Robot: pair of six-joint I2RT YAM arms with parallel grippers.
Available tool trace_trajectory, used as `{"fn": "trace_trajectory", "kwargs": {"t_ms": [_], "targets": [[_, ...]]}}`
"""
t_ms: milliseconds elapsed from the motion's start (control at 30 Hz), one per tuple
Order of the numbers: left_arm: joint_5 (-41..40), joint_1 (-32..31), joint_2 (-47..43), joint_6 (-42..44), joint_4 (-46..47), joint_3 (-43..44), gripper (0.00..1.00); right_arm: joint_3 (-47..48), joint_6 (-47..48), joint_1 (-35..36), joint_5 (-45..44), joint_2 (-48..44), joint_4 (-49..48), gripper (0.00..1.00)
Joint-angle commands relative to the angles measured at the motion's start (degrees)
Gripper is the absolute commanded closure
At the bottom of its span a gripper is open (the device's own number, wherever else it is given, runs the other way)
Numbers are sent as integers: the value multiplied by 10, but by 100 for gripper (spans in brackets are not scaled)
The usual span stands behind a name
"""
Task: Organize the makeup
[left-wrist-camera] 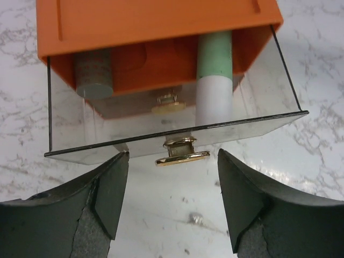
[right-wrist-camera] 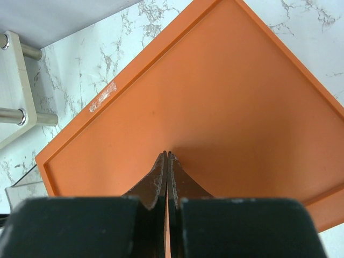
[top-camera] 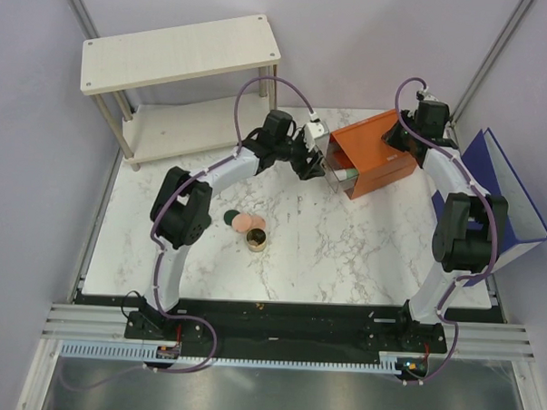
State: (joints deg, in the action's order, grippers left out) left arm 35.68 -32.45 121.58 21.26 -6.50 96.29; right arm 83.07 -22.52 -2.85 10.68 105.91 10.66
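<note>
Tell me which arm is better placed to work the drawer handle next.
Left. The left gripper is open, facing the gold handle of the drawer. The right gripper is shut, tips resting on top of the orange box.

Left arm (top-camera: 178, 214) and right arm (top-camera: 463, 233): white links, black joint housings, black bases. A purple cable (top-camera: 265, 78) loops along each. Claw fingers (left-wrist-camera: 107, 188) are dark, matte, wedge-shaped.

Two tubes (left-wrist-camera: 214, 70) — one jar (top-camera: 256, 240) — one box (top-camera: 371, 148)
</note>
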Motion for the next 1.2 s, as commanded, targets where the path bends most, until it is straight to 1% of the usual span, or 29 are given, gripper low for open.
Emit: {"fn": "trace_trajectory", "kwargs": {"t_ms": [0,100,233,300,333,400,433,500,533,567,633,667,733,767,800,833,900,933,967,1000,1033,1100,1167], "targets": [[34,-24,42,-73,101,73,25,-46,32,-3,-29,42,174,100],[34,-42,75,-105,119,110,23,-47,30,-3,-24,40,173,100],[44,-60,103,-150,175,139,20,-51,29,-3,-21,39,172,100],[45,-61,107,-156,176,146,20,-53,28,-3,-21,37,171,100],[32,-61,101,-155,170,140,20,-54,28,-3,-20,36,171,100],[7,-60,87,-136,148,123,19,-55,27,-2,-21,33,169,100],[-36,-59,68,-130,133,113,19,-57,27,-3,-21,32,170,100],[-75,-54,46,-123,95,93,17,-59,27,-2,-22,28,170,100],[-109,-47,33,-123,85,67,17,-62,27,-3,-21,27,169,100],[-122,-42,12,-125,69,56,16,-62,26,-2,-22,26,169,100],[-164,-25,-4,-145,41,33,11,-67,24,-2,-22,26,168,100],[-177,-19,-12,-155,24,34,1,-68,24,-2,-20,26,167,100],[-196,0,-12,-198,-39,53,1,-73,22,-2,-19,25,162,100],[-191,7,-8,-212,-56,58,1,-75,20,-2,-19,26,162,100],[-164,25,-7,-246,-64,58,1,-78,20,-2,-20,26,157,100],[-148,35,-3,-329,-66,58,1,-80,20,-2,-19,26,156,100],[-113,55,26,-426,-77,76,1,-83,20,-3,-21,28,152,100],[-56,76,41,-515,-86,88,1,-85,19,-3,-21,30,151,100],[-25,84,58,-551,-100,105,1,-86,18,-3,-21,30,150,100],[34,91,100,-583,-133,148,1,-88,17,-2,-22,29,147,100],[56,99,121,-608,-167,178,1,-91,14,-3,-23,28,146,100],[110,99,159,-606,-208,248,1,-96,10,-2,-25,26,142,100],[112,93,165,-604,-218,246,1,-100,7,-3,-25,22,139,100]]}}
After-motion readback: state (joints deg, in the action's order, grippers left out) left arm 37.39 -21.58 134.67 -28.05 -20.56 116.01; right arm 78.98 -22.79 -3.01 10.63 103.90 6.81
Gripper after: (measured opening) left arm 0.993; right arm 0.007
